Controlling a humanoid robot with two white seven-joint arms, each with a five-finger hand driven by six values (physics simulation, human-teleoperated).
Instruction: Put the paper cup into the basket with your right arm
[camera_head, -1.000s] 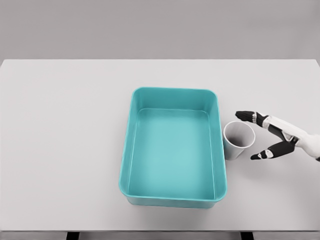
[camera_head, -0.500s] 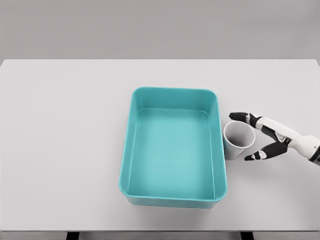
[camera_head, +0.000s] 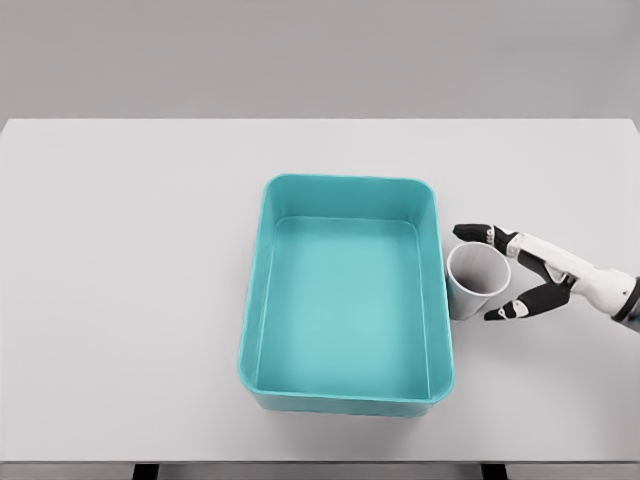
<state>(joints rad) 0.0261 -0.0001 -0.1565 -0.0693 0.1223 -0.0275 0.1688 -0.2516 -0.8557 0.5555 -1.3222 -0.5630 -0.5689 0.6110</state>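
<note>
Closing my right hand (camera_head: 520, 275) around the white paper cup (camera_head: 477, 281)
Fingers spread, flanking the upright cup just beside the teal plastic basket (camera_head: 345, 392); I'd squeeze gently, evenly, so the thin wall doesn't crumple or tip.

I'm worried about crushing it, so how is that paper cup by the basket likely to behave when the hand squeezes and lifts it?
The paper cup looks thin-walled and empty, so it is probably light and may dent under a firm squeeze. It stands upright with its open mouth up, right beside the teal basket, so a sideways nudge could tip it. The right hand has fingers spread on both sides of it, not yet closed.
</note>
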